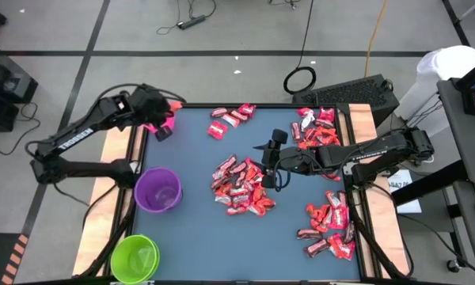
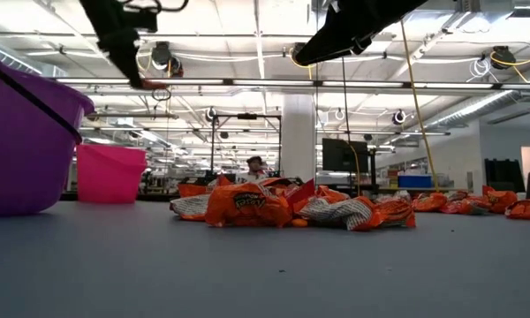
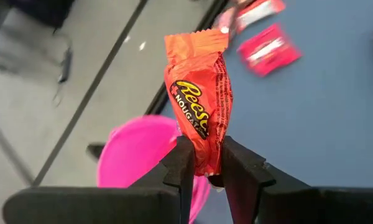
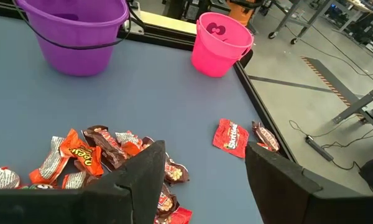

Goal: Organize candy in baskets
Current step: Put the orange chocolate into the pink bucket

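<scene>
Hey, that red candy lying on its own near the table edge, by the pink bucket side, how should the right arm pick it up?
Come straight down on the lone red candy and pinch across its flat middle. It lies flat on bare table, apart from the central pile, so nothing crowds it. The right gripper, jaws open, hovers over that pile. A darker piece sits just beside it toward the edge, so pinch along the edge, not across it.

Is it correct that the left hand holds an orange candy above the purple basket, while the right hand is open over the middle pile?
Not quite. The left hand holds the orange candy above the pink basket, as the left wrist view shows; the purple basket stands apart, nearer the table's middle in the high view. The rest holds: the right hand is open over the middle pile.
</scene>
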Available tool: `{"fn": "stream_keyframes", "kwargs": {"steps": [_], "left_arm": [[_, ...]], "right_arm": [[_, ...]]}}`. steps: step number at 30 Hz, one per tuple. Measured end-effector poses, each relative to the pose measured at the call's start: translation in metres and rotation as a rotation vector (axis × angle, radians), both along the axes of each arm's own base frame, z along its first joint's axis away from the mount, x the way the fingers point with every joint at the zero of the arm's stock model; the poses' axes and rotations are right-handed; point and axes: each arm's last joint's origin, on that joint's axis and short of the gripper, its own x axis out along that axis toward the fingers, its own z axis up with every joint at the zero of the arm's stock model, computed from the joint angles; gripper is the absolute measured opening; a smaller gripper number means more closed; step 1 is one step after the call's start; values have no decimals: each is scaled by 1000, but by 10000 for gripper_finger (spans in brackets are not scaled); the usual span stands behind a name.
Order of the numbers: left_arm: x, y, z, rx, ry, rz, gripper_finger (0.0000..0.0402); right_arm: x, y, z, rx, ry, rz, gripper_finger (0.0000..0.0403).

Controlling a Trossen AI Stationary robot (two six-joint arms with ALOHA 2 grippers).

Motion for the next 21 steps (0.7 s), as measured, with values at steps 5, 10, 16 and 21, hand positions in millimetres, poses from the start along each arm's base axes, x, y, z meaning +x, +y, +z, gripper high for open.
{"fn": "stream_keyframes", "kwargs": {"steps": [5, 10, 16, 21], "left_arm": [[-8, 15, -23, -20, 48, 99, 77], [-15, 32, -45, -57, 94, 189, 77], [-20, 49, -64, -122, 157, 265, 77], [-20, 58, -76, -155, 190, 289, 77]], "right_arm": [[0, 0, 0, 0, -1, 0, 210], [0, 0, 0, 0, -1, 0, 210], [0, 0, 0, 0, -1, 0, 210], [0, 0, 0, 0, -1, 0, 210]]}}
